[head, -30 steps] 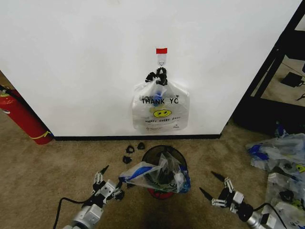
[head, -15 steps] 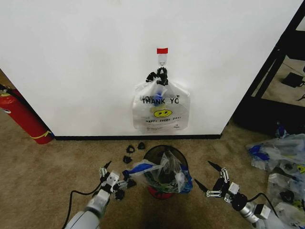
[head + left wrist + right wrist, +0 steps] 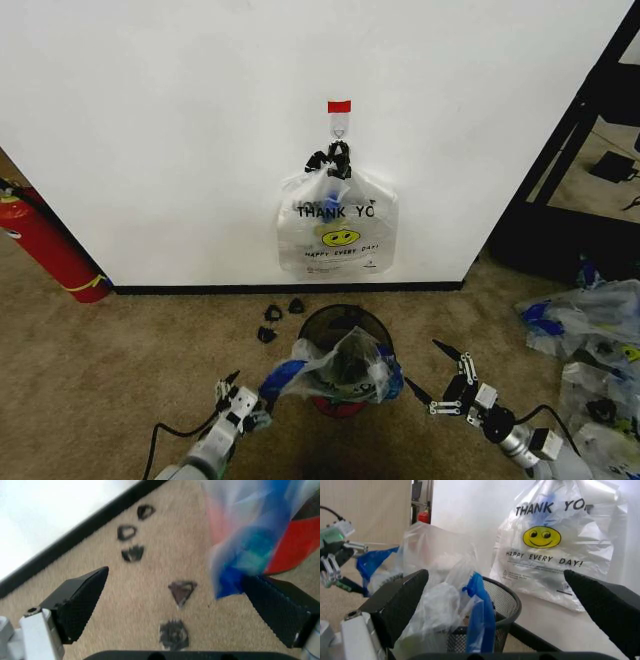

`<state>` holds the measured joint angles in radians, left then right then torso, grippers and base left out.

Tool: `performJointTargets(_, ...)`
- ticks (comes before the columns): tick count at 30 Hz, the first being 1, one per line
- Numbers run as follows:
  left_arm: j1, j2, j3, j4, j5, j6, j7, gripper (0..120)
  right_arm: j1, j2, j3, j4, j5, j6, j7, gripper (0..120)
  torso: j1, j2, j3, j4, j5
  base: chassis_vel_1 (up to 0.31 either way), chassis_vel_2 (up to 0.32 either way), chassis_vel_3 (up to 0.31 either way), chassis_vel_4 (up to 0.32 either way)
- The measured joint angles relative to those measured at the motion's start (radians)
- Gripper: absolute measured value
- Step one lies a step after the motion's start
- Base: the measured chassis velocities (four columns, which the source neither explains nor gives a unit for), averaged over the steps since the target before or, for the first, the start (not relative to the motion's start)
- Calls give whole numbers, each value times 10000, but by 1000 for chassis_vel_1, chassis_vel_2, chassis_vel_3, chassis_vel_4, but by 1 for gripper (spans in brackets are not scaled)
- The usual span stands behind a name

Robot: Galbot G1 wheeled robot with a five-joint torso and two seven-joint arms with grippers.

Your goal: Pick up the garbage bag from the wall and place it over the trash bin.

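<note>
One garbage bag (image 3: 338, 228) with "THANK YOU" print and a smiley hangs from the hook on the white wall (image 3: 180, 130); it also faces the right wrist camera (image 3: 555, 543). Below it stands the black mesh trash bin (image 3: 322, 322) (image 3: 502, 603), with another translucent garbage bag (image 3: 340, 365) (image 3: 440, 577) draped over its mouth. That bag's blue handle (image 3: 280, 378) (image 3: 235, 570) hangs loose at the bin's left. My left gripper (image 3: 243, 402) (image 3: 175, 575) is open beside the handle, not holding it. My right gripper (image 3: 423, 364) (image 3: 495, 573) stands open to the right of the bin.
A red fire extinguisher (image 3: 45, 245) leans at the wall on the left. Small black clips (image 3: 280, 318) (image 3: 131, 542) lie on the carpet between bin and baseboard. Several more bags (image 3: 590, 340) are piled at the right, below a black frame (image 3: 565, 160).
The left gripper has moved down and opened fully, and the blue handle now hangs by the bin. The right gripper has moved in closer to the bin.
</note>
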<state>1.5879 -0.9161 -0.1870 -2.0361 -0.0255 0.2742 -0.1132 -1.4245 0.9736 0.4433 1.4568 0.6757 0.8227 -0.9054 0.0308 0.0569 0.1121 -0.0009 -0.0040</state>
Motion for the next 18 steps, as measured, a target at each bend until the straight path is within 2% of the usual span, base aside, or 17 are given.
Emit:
performJointTargets(3, -24, 60, -56, -30, 35, -150, 81, 100, -1, 8, 0, 1, 0, 0, -1, 100, 0, 0, 0, -1, 0, 0, 0, 0, 0)
performJointTargets(6, -36, 430, -339, -193, 131, -829, 557, 100, -58, 22, 18, 54, -37, 0, -9, 100, 0, 0, 0, 0, 0, 0, 0, 0, 0)
performJointTargets(8, -33, 526, -362, -224, 131, -989, 704, 100, -84, 27, 48, 63, -45, 0, -9, 100, 0, 0, 0, 2, -1, 0, 0, 0, 0)
performJointTargets(11, 44, 860, -585, -343, 209, -1850, 1478, 100, -172, 37, 127, 99, -50, 0, -6, 100, 0, 0, 0, -4, -1, 0, 0, 0, 0)
performJointTargets(14, 225, 1085, -1050, -431, 445, -3111, 2830, 100, -172, 36, 144, 126, -65, 0, 5, 100, 0, 0, 0, 3, -1, 0, 0, 0, 0)
performJointTargets(15, 229, 1101, -1164, -444, 519, -3385, 3250, 100, -168, 37, 144, 127, -68, 0, 8, 100, 0, 0, 0, 2, 0, 0, 0, 0, 0)
performJointTargets(16, 229, 1101, -1164, -444, 519, -3385, 3250, 100, -168, 37, 144, 127, -68, 0, 8, 100, 0, 0, 0, 2, 0, 0, 0, 0, 0)
performJointTargets(18, 73, 1097, -1380, -507, 558, -3926, 4318, 100, -149, 40, 144, 127, -77, 0, 39, 100, 0, 0, 0, 2, -2, 0, 0, 0, 0)
